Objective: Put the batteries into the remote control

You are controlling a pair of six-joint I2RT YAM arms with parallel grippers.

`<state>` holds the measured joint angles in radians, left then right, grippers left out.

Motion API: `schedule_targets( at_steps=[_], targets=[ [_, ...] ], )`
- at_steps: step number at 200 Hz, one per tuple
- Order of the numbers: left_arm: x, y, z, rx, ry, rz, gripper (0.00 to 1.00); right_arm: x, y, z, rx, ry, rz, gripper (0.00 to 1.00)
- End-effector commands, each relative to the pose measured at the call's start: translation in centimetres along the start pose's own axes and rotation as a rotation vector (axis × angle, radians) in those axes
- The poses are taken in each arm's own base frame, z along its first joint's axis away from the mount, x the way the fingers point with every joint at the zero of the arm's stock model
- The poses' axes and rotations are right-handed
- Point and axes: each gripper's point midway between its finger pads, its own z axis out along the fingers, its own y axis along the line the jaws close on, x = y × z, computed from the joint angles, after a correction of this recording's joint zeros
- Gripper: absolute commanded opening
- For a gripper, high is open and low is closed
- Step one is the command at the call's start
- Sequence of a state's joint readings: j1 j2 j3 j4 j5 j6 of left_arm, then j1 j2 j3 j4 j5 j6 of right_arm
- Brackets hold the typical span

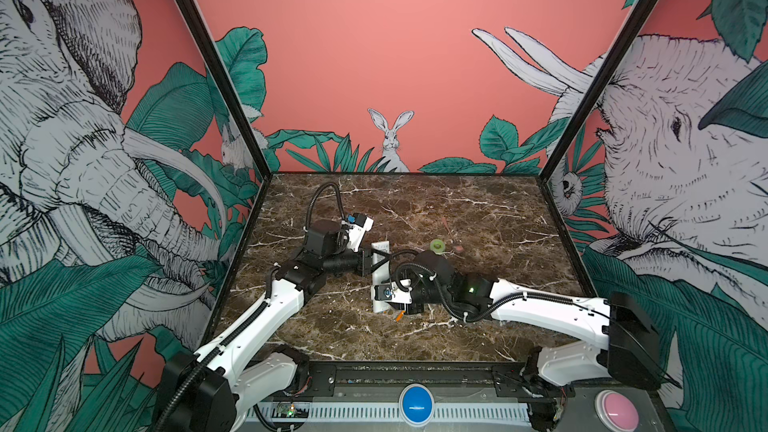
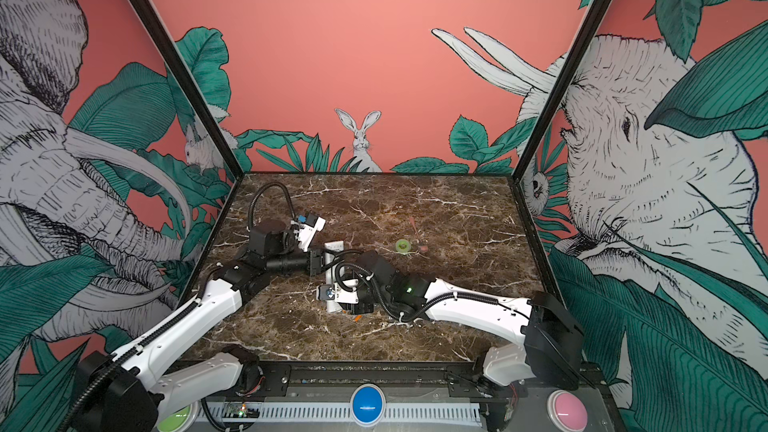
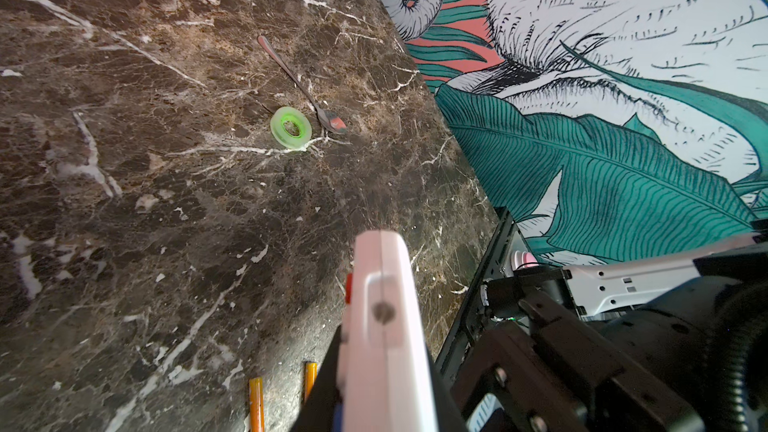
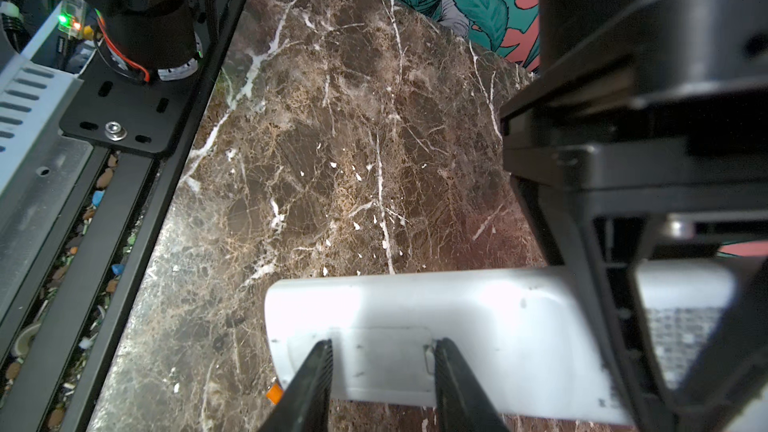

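The white remote control (image 1: 380, 249) (image 2: 333, 248) is held off the marble table, turned on its long edge, with my left gripper (image 1: 371, 261) (image 3: 382, 401) shut on its far end. In the left wrist view its red button (image 3: 348, 290) shows on one side. My right gripper (image 4: 382, 347) (image 1: 395, 309) is at the remote's near end (image 4: 415, 309). Its jaws stand apart, tips against the plain back at either end of the battery cover (image 4: 380, 351). Two orange batteries (image 3: 256, 403) (image 3: 310, 378) lie on the table below; one shows in both top views (image 1: 400, 316) (image 2: 356, 318).
A green ring-shaped tape roll (image 1: 437, 246) (image 3: 291, 126) lies right of centre, with a metal spoon (image 3: 299, 85) just beyond it. Black frame rails (image 4: 124, 218) run along the table's front edge, and patterned walls close in the sides and back.
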<state>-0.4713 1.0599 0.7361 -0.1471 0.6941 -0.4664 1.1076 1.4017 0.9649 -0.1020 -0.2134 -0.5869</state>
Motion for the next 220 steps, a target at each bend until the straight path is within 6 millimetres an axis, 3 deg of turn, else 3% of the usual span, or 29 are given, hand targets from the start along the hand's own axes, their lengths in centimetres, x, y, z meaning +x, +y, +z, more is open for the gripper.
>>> schedule_targets(
  at_steps=[1, 63, 220],
  targets=[
    [-2.3, -2.7, -0.8, 0.075, -0.076, 0.078, 0.00, 2.1, 3.7, 0.8, -0.158, 0.078, 0.019, 0.35],
    [-2.4, -2.2, -1.0, 0.043, -0.080, 0.080, 0.00, 1.4, 3.7, 0.0, -0.158, 0.049, 0.022, 0.22],
    [-2.3, -2.1, -1.0, 0.044, -0.076, 0.075, 0.00, 1.0, 3.7, -0.8, -0.154, 0.028, 0.001, 0.09]
  ],
)
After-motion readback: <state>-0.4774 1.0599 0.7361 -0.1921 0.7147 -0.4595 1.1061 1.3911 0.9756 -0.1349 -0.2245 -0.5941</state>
